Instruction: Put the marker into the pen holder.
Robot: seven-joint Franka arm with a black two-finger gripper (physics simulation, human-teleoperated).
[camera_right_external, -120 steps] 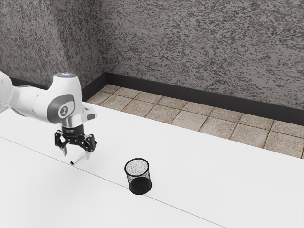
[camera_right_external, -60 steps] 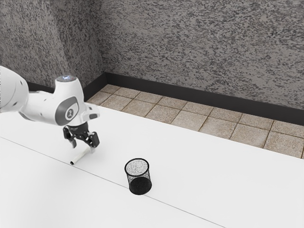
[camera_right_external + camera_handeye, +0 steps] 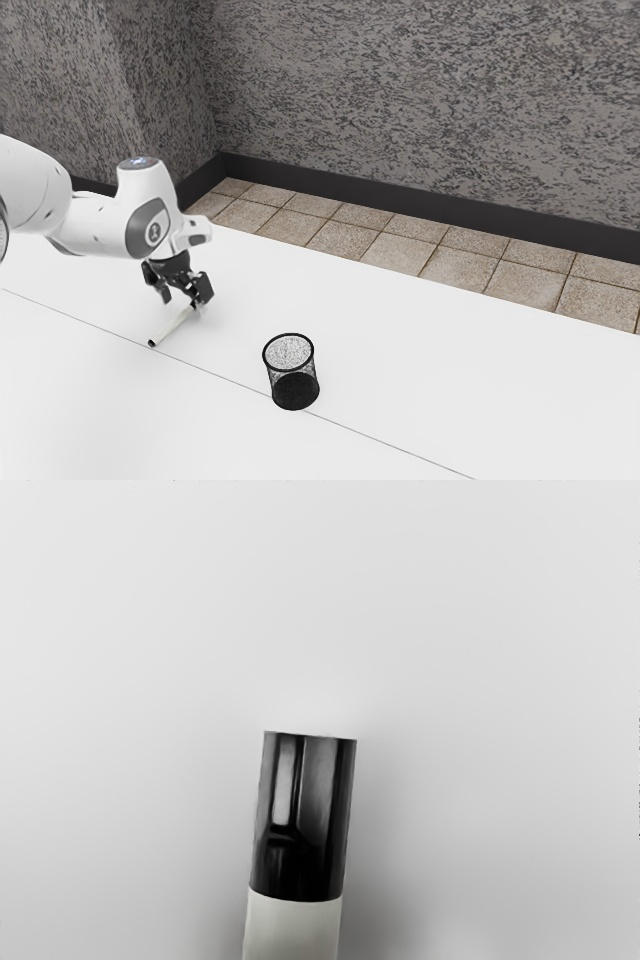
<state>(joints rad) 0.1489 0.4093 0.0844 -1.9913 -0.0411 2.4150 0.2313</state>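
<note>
The hand (image 3: 184, 302) has turned and shifted slightly toward the exterior view's right. It is released, its fingers apart; the marker (image 3: 172, 326) still lies on the bench (image 3: 450, 370), so grasping seems needed before the pen holder (image 3: 294, 391).

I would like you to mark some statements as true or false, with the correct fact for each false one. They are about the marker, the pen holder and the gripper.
1. The marker is outside the pen holder. True.
2. The pen holder lies on its side. False: it stands upright on the table.
3. The gripper is directly over the pen holder. False: it is at the marker.
4. The marker has a white body. True.
</note>
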